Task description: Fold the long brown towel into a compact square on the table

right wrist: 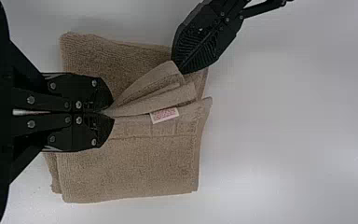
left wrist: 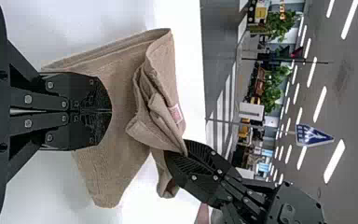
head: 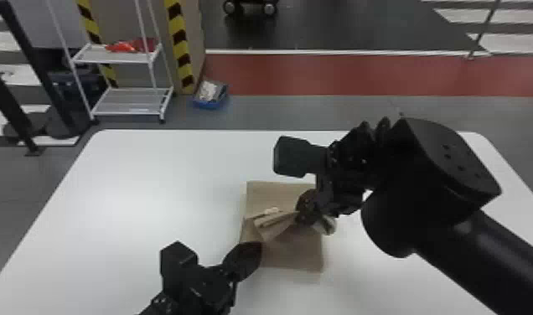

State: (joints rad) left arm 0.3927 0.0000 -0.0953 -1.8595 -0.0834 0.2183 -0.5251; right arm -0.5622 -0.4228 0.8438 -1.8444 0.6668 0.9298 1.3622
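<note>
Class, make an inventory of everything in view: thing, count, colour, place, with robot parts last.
Folded cloth towel: one, brown, on the table, partly lifted
Small label: one, white, on the towel
Smooth-topped table: one, white, under the towel
Metal rack: one, white, behind the table
Shallow tray: one, blue, on the floor
Floor strip: one, red, behind the table
Triangular sign: one, blue and white, background
Left gripper: one, black, at the towel's left side
Right gripper: one, black, closed on the towel
</note>
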